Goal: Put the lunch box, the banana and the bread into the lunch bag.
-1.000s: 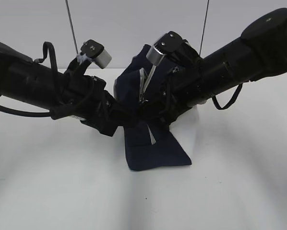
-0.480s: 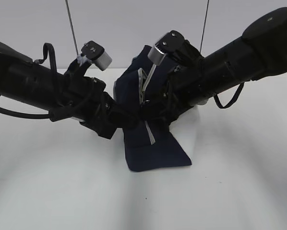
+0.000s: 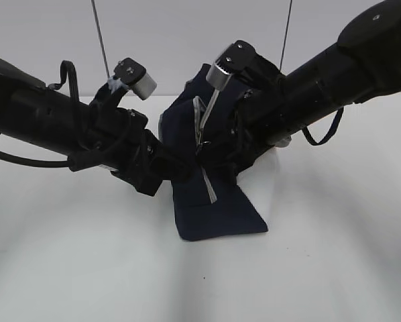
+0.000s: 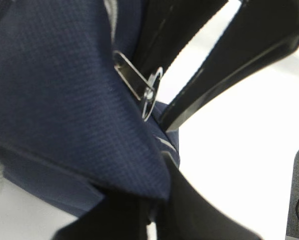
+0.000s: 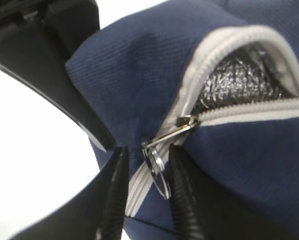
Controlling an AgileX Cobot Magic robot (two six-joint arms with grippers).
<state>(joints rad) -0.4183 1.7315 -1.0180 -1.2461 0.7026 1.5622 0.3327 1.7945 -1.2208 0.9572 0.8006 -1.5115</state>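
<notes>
The navy lunch bag (image 3: 217, 215) stands at the table's middle with both arms closed in on it. My left gripper (image 4: 158, 197) is shut on a fold of the lunch bag's (image 4: 64, 90) blue fabric. The zipper's ring pull (image 4: 149, 95) hangs just beyond that fold. My right gripper (image 5: 149, 150) is open, its ribbed fingers (image 5: 182, 190) on either side of the ring pull (image 5: 157, 162) without pinching it. The grey zipper (image 5: 189, 85) is partly undone and shows silver lining (image 5: 239, 75). Lunch box, banana and bread are out of view.
The bag sits on a white table (image 3: 86, 268) in front of a white wall. Two thin cables (image 3: 101, 40) hang at the back. The bag's white side panel (image 3: 273, 164) shows below the right arm. Bare table lies in front and to both sides.
The right gripper has opened partway. The left arm and the bag have not moved.
</notes>
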